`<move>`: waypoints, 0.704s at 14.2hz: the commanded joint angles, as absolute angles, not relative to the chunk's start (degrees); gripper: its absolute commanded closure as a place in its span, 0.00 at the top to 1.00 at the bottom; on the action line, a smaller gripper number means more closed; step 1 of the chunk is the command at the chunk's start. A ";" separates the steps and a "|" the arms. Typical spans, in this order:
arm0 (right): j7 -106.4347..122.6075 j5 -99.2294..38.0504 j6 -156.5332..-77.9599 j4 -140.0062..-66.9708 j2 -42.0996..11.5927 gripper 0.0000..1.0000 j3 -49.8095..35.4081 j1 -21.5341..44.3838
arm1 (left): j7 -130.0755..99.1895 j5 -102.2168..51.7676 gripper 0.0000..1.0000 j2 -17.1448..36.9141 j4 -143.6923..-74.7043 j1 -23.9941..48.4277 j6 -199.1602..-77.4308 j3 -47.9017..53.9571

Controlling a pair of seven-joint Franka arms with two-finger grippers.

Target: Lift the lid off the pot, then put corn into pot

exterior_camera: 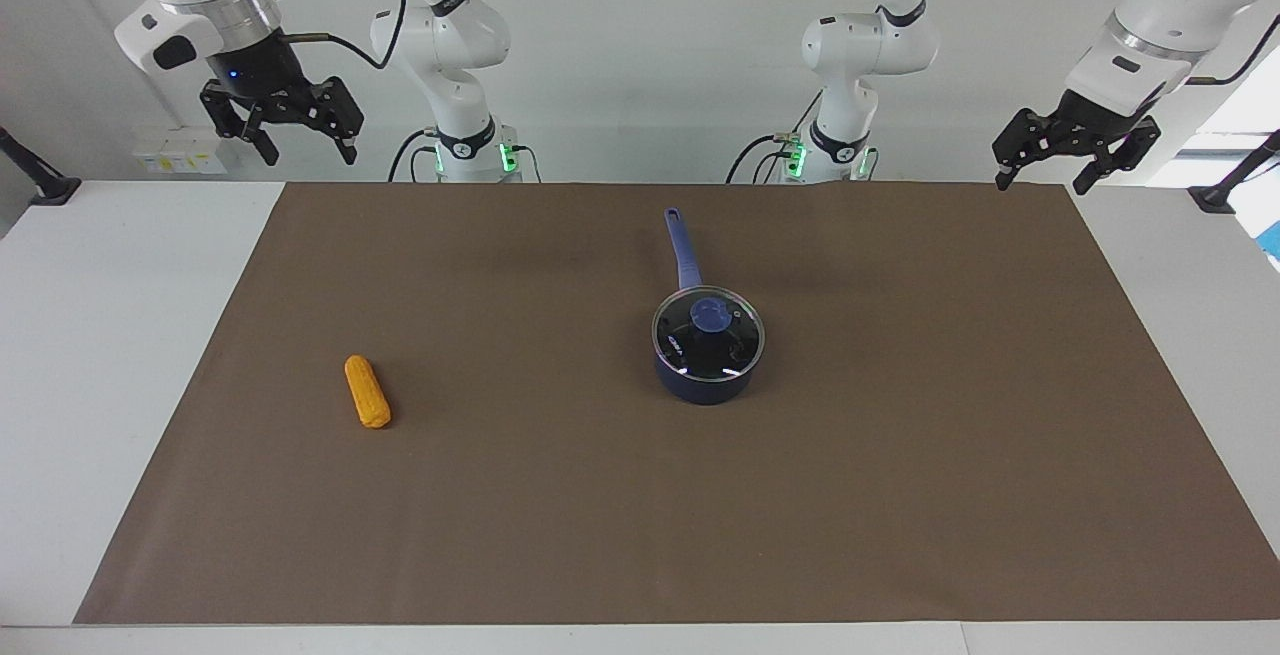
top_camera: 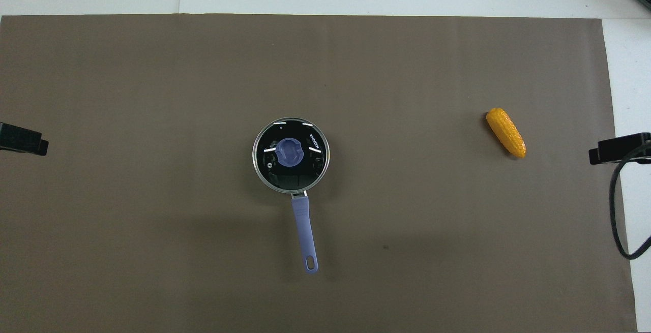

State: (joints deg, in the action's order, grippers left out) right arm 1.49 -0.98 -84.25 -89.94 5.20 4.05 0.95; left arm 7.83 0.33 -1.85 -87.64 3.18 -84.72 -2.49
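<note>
Nothing had been started: the lid (exterior_camera: 708,333) sat square on the pot (exterior_camera: 705,385) near the middle of the brown mat (exterior_camera: 900,495), its blue knob (exterior_camera: 711,314) upright at centre and the pot's handle (exterior_camera: 683,250) pointing toward the robots. The corn (exterior_camera: 367,392) lay on its side on the mat, well apart from the pot, toward the right arm's end of the table. The right gripper (exterior_camera: 301,142) hung high over that end, fingers spread wide and holding nothing; the left gripper (exterior_camera: 1046,171) hung high over its own end, likewise spread and empty. Both arms waited. The step in hand was judged to be the lid lift; the next move would call for one gripper to come down over the knob and close on it.
</note>
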 commanded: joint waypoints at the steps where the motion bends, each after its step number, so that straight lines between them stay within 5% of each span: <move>1: 0.09 -0.53 -83.94 -90.09 5.71 1.00 4.04 0.62 | 7.38 0.35 1.00 -2.81 -88.15 3.16 -84.11 -2.29; 10: 0.35 -1.41 -83.76 -90.09 5.71 1.00 3.69 0.70 | 7.29 0.26 1.00 -3.16 -89.29 3.78 -84.46 -1.68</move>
